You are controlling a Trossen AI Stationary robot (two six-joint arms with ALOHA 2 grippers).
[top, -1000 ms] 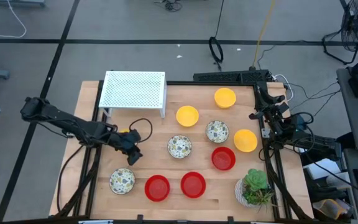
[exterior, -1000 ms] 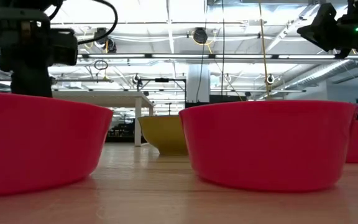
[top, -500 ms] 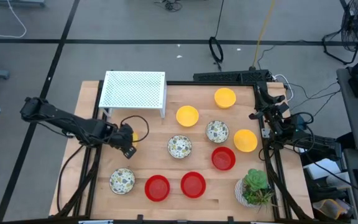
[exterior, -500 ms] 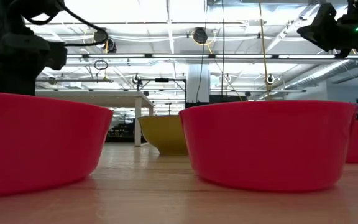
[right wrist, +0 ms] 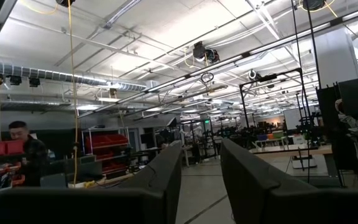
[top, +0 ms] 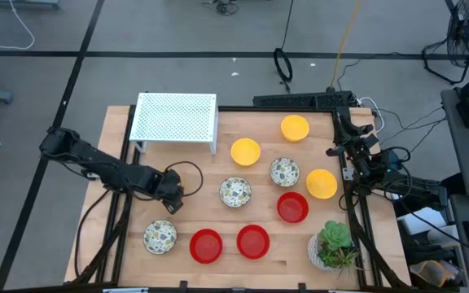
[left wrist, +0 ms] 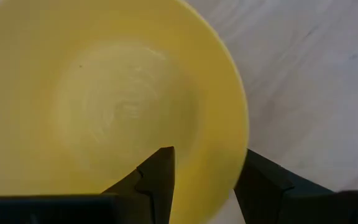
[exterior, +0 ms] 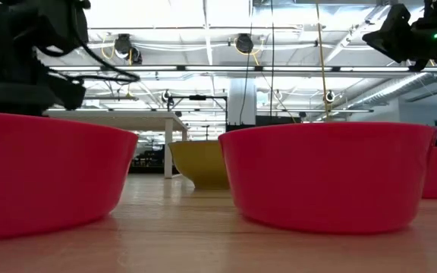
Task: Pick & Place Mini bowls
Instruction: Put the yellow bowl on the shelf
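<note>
- Wooden table (top: 194, 175) carried the stock; a white perforated rack (top: 174, 119) stood at its far left corner, with grey floor and cables beyond.
- My left gripper (top: 172, 194) hung over the left part of the table, covering a yellow bowl (left wrist: 104, 106). In the left wrist view my fingers (left wrist: 157, 177) straddled that bowl's rim, one inside and one outside, spread with a gap, not pinching.
- My right gripper (right wrist: 201, 180) was parked off the right edge of the table, raised and facing the room; its fingers stood apart with nothing between them.
- Three yellow bowls lay open: one far right (top: 295, 128), one mid-table (top: 245, 151), one at the right edge (top: 322, 184).
- Three patterned white bowls: centre (top: 235, 192), right of centre (top: 284, 172), near left (top: 159, 237).
- Three red bowls: two side by side along the near edge (top: 206, 246) (top: 253, 242), one farther right (top: 292, 207).
- One green potted plant (top: 333, 247) stood at the near right corner.
- Low view: two red bowls filled the foreground, with a yellow one (exterior: 199, 163) between them, farther back.
- Right wrist view: a person (right wrist: 27, 158) stood in the hall, far left.
</note>
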